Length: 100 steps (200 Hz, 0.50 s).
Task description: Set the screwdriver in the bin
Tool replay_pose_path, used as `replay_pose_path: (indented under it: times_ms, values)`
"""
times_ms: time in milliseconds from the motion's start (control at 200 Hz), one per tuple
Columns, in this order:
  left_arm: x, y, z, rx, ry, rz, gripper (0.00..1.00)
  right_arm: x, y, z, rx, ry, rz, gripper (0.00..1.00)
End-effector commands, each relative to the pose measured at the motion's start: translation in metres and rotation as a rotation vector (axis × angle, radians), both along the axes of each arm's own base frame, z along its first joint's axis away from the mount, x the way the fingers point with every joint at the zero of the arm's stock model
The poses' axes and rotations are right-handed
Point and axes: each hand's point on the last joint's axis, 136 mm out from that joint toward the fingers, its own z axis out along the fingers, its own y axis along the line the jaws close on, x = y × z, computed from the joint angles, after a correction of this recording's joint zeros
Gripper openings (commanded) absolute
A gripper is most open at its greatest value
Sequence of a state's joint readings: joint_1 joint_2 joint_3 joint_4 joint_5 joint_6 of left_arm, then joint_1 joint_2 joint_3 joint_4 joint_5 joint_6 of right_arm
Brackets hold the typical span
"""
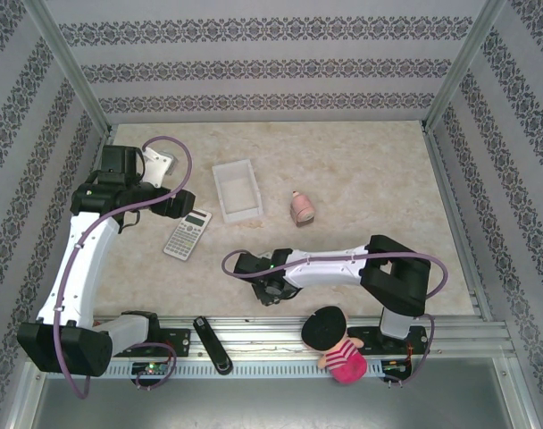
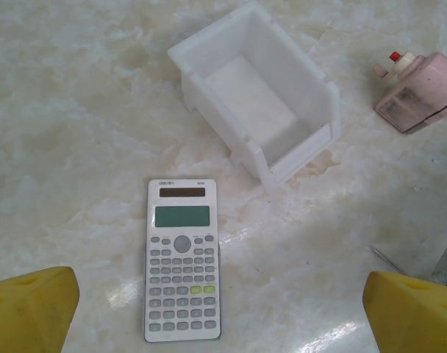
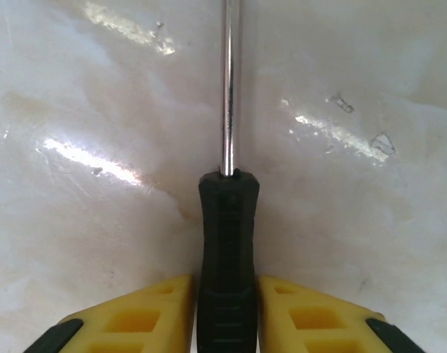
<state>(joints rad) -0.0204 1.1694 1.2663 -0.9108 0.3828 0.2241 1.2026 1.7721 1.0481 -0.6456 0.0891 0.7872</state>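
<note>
The screwdriver [image 3: 228, 243] lies flat on the marble table, its black handle between the yellow fingers [image 3: 135, 320] of my right gripper [image 3: 227, 312], which press on both its sides. Its thin metal shaft [image 3: 229, 88] points away from the wrist. From above, my right gripper [image 1: 270, 288] is low at the table's front centre and covers the screwdriver. The white bin [image 1: 220, 192] stands empty at the back centre, well apart from it; its wall [image 2: 216, 110] shows in the left wrist view. My left gripper [image 1: 178, 204] hovers open over the table, left of the bin.
A white calculator [image 1: 187, 233] lies under the left gripper, in front of the bin. A pink bottle-like object [image 1: 302, 208] lies right of the bin. A thick black bar [image 1: 213, 344] and a doll [image 1: 332, 344] rest on the front rail.
</note>
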Motion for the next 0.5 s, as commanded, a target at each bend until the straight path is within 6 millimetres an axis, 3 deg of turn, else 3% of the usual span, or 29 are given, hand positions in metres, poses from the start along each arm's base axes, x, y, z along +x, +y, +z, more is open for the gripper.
replay_pose_path:
  times_ms: [0,100,260,495]
  values:
    - [-0.009,-0.005,-0.001,-0.016,0.012,-0.004,0.99,-0.001,-0.015,-0.008,-0.079,-0.021,0.005,0.25]
    - [-0.010,-0.004,0.001,-0.014,0.004,-0.002,0.99,0.000,-0.012,-0.006,-0.066,-0.036,0.018,0.17]
    - [-0.010,0.000,0.006,0.007,-0.015,0.006,0.99,0.002,-0.009,0.003,-0.051,-0.042,0.036,0.16]
    - [-0.013,0.002,0.014,0.030,-0.049,-0.003,0.99,0.022,-0.004,0.045,0.043,-0.060,0.023,0.16]
